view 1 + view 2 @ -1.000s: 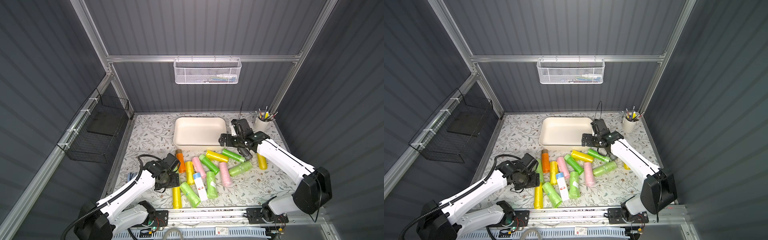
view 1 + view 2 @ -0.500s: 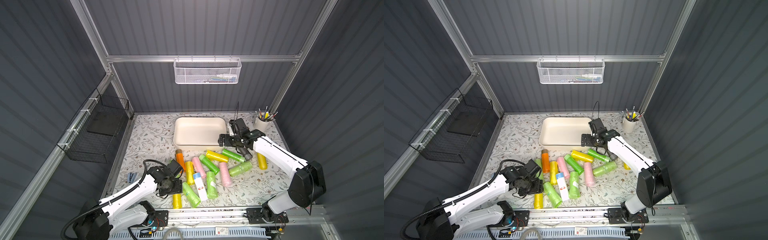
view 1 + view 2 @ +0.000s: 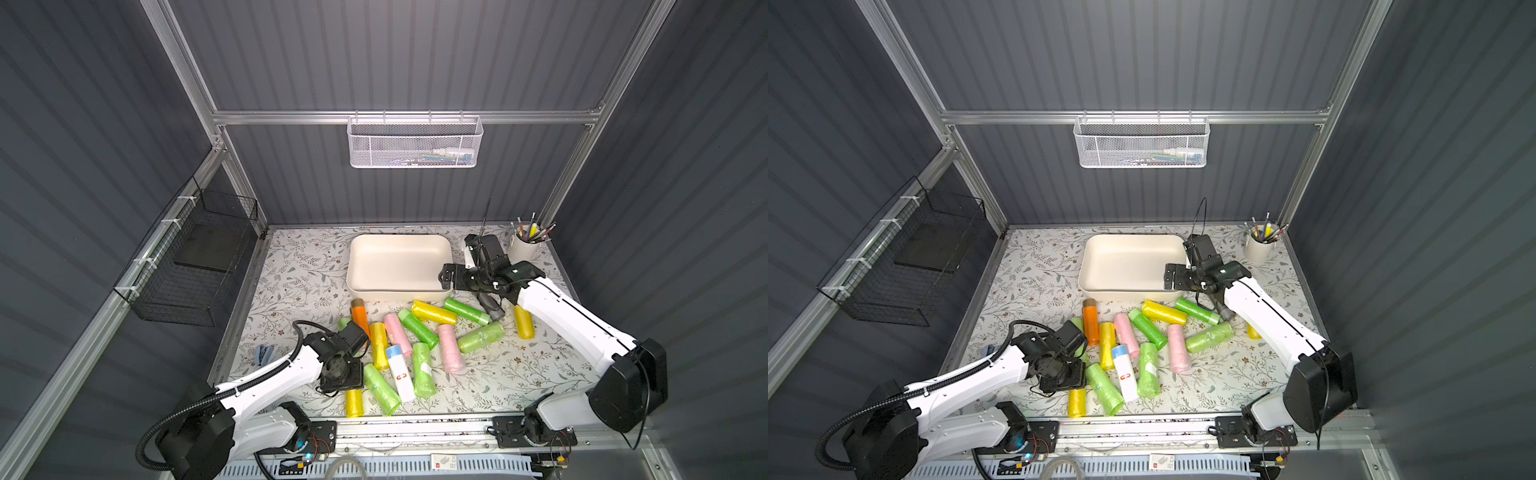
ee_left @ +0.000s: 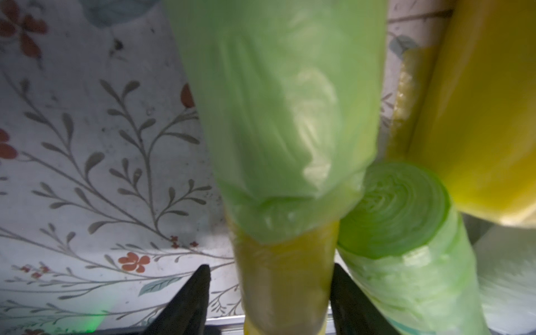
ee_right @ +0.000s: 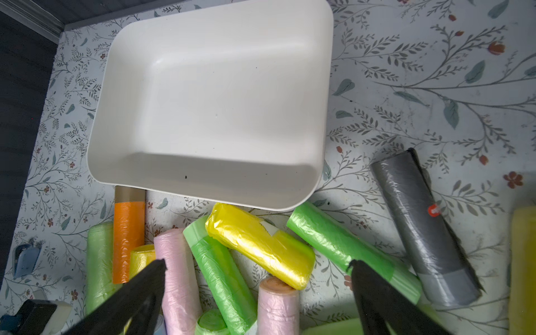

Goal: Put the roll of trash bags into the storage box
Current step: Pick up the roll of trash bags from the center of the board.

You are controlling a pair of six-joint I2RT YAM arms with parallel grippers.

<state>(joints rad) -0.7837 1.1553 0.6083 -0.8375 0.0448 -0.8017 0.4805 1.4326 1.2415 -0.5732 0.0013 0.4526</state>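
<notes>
Left fingers point(image 4: 188, 304) loosely straddle the yellow roll point(image 4: 284, 284); right fingers point(image 5: 139, 295) spread wide.

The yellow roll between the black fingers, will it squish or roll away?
The yellow roll is round and lying down, so a nudge would probably roll it. Its plastic wrap looks soft, so it may dent a little. The green roll resting over its end might slide off.

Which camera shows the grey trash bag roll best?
The right wrist view: the grey roll shows whole, close up. In both top views the grey roll is mostly hidden under the right arm. The left wrist view misses it.
</notes>
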